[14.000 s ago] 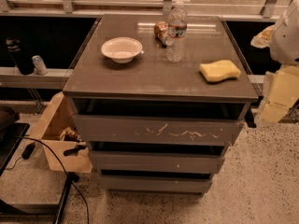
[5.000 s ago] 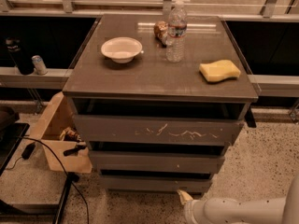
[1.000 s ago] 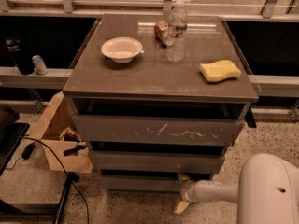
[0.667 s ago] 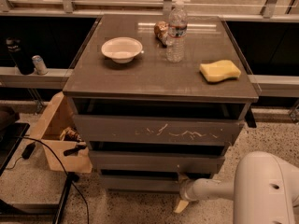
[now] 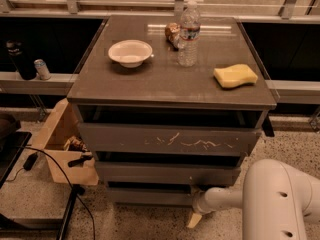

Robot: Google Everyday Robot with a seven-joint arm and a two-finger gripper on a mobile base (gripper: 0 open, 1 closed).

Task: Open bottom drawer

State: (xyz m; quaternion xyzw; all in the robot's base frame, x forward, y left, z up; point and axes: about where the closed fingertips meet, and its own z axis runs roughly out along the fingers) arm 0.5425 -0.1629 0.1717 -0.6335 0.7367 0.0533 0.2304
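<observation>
One counter (image 5: pixel 165 86) carries four things: one white bowl (image 5: pixel 130 52), one clear water bottle (image 5: pixel 188 34), one small brown item (image 5: pixel 172 32) just behind the bottle, and one yellow sponge (image 5: pixel 235 75). Below its top are three grey drawer fronts: one tall scratched front (image 5: pixel 167 140), one middle front (image 5: pixel 165 174) and one bottom drawer (image 5: pixel 147 196), the slimmest. One pincer (image 5: pixel 195 216) sits low at the bottom drawer's right end, on the single white arm (image 5: pixel 280 199). Two containers stand on the left ledge (image 5: pixel 65 81): one dark flask (image 5: pixel 20 60) and one small can (image 5: pixel 42 69). One cardboard box (image 5: pixel 57 146) stands beside the counter, and one black cable (image 5: pixel 60 171) trails past it.
</observation>
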